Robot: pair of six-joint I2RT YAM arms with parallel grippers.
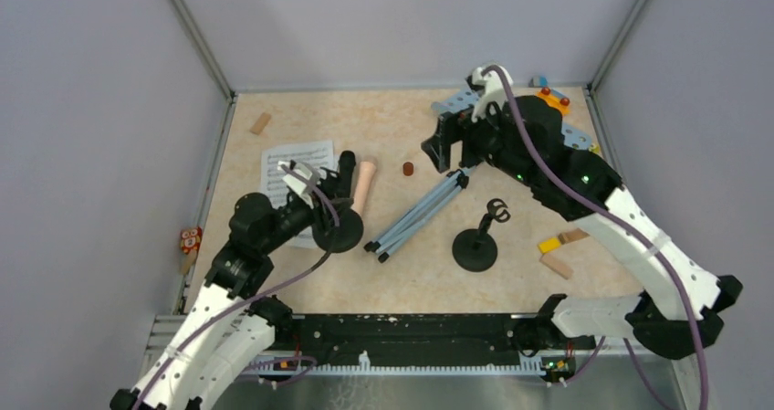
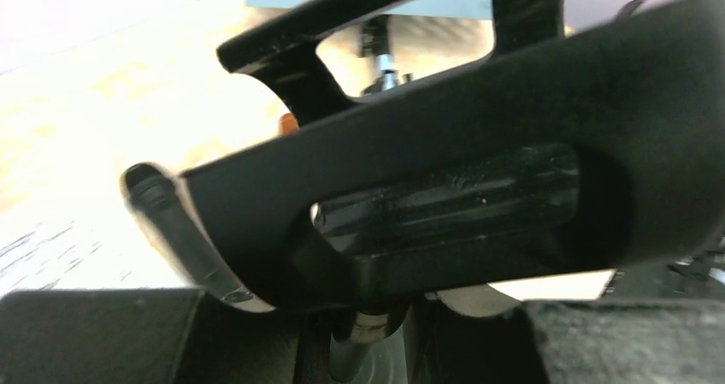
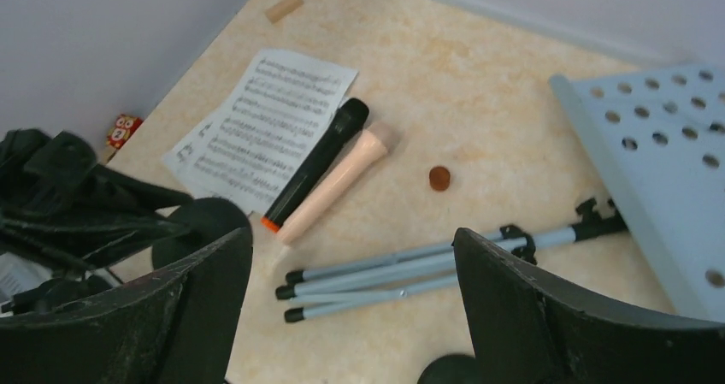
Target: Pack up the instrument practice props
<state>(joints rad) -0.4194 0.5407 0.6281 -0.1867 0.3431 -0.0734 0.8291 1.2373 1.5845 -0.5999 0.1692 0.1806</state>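
My left gripper is shut on the stem of a black round-based mic holder; in the left wrist view the holder's clip fills the frame. My right gripper is open and empty above the grey tripod legs, which lie flat and also show in the right wrist view. The light-blue rack lies at the back right. White sheet music, a black microphone and a beige microphone lie together. A second mic holder stands upright.
A small brown disc lies near the microphones. Wooden blocks lie at the back left and at the right, next to a yellow block. Coloured toy pieces sit at the back right corner. Walls enclose the table.
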